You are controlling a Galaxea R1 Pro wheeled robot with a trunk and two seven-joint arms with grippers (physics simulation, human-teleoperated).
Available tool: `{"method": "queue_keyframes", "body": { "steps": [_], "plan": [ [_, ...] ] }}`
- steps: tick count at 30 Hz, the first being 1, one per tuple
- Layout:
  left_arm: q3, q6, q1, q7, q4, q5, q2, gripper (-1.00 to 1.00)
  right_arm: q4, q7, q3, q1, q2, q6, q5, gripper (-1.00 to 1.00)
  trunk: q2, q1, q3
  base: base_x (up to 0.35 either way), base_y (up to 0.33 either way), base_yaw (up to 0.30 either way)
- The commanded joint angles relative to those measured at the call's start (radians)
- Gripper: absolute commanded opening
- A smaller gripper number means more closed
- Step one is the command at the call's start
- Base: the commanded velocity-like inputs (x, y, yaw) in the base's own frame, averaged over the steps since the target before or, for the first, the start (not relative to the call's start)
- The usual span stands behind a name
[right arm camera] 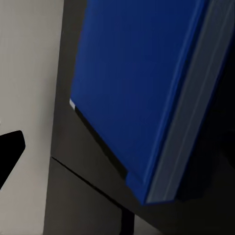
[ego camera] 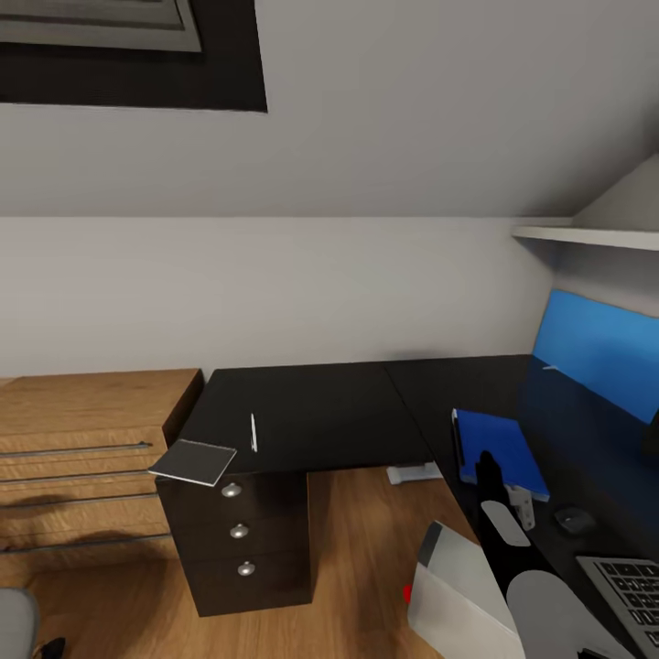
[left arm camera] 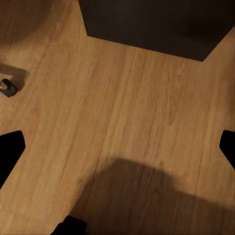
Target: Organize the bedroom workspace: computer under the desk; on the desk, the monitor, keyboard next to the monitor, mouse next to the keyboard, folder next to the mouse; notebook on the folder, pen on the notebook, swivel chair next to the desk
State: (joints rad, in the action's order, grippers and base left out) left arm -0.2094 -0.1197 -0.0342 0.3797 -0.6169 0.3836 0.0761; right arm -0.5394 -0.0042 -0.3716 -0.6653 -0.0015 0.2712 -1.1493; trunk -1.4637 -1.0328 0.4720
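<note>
Folder (ego camera: 499,454) lies flat at lower right beside mouse (ego camera: 574,520), awaiting notebook (ego camera: 194,461) (right gripper (ego camera: 489,469) above it, spread undeterminable).

Folder (ego camera: 502,450), pen (ego camera: 253,432) on desk (ego camera: 320,412)

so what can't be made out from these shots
- keyboard, head view: cut off by the frame's corner.
- computer, head view: partly behind the right arm.
- right gripper, head view: dark against the folder, so open or shut is unclear.
- pen, head view: too small for detail.
</note>
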Motion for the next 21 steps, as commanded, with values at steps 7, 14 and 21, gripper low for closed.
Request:
{"method": "queue_keyframes", "body": {
  "steps": [7,14,21],
  "plan": [
    [-0.007,-0.006,-0.001,0.007,0.000,0.011,-0.001,1.00,-0.003,0.001,0.001,0.000,0.000,0.003,-0.011,1.00,0.049,0.027,-0.021,0.000,0.000,0.000],
    [-0.006,-0.005,0.000,0.007,0.000,0.012,-0.001,1.00,-0.007,0.003,0.001,0.000,0.004,0.003,-0.011,1.00,0.098,0.054,-0.043,0.000,0.000,0.000],
    [-0.005,-0.005,0.000,0.007,0.002,0.012,-0.001,1.00,-0.022,0.089,0.020,0.001,0.035,0.003,0.003,1.00,0.147,0.081,-0.065,0.000,0.000,0.000]
  ]
}}
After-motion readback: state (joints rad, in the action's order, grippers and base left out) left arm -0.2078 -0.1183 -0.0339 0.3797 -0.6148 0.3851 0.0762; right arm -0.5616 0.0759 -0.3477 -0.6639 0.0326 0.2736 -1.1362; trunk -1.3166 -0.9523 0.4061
